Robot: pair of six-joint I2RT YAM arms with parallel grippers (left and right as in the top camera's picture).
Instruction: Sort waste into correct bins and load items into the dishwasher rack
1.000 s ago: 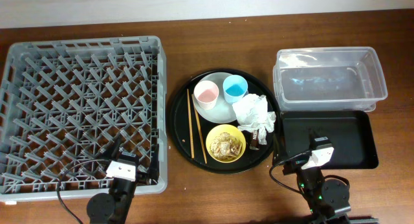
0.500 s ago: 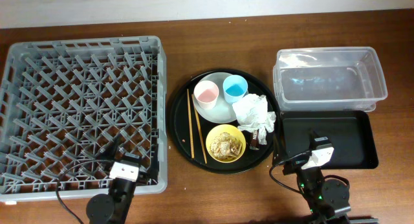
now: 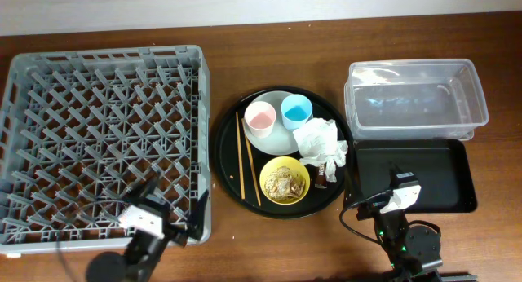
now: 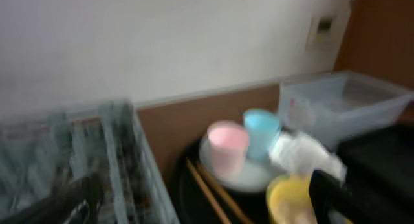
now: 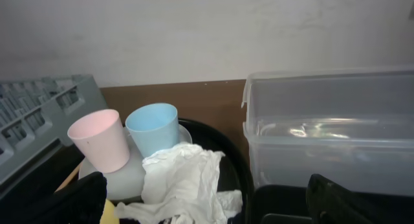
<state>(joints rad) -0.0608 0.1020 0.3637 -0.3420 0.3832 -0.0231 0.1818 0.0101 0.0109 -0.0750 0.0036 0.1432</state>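
A round black tray [image 3: 231, 123] holds a pink cup [image 3: 260, 116], a light blue cup [image 3: 297, 111], a pale plate [image 3: 280, 138], chopsticks [image 3: 241, 156], a crumpled white napkin [image 3: 320, 139], a dark brown wrapper [image 3: 324, 174] and a yellow bowl [image 3: 285, 181] of beige food scraps. The grey dishwasher rack [image 3: 106, 143] stands at the left. The clear tub [image 3: 416, 99] and the shallow black tray [image 3: 416, 176] are at the right. My left gripper [image 3: 171, 202] is open and empty at the rack's near right corner. My right gripper [image 3: 398, 182] is open and empty over the black tray's near edge.
The blurred left wrist view shows the rack wall [image 4: 123, 153], pink cup [image 4: 228, 143], blue cup [image 4: 261, 130] and tub [image 4: 343, 101]. The right wrist view shows the napkin [image 5: 184, 182], both cups [image 5: 153, 127] and the tub [image 5: 330, 133]. A wall stands behind the table.
My left arm has shifted a little to the left and turned towards the round tray. The right arm and all objects have not moved.
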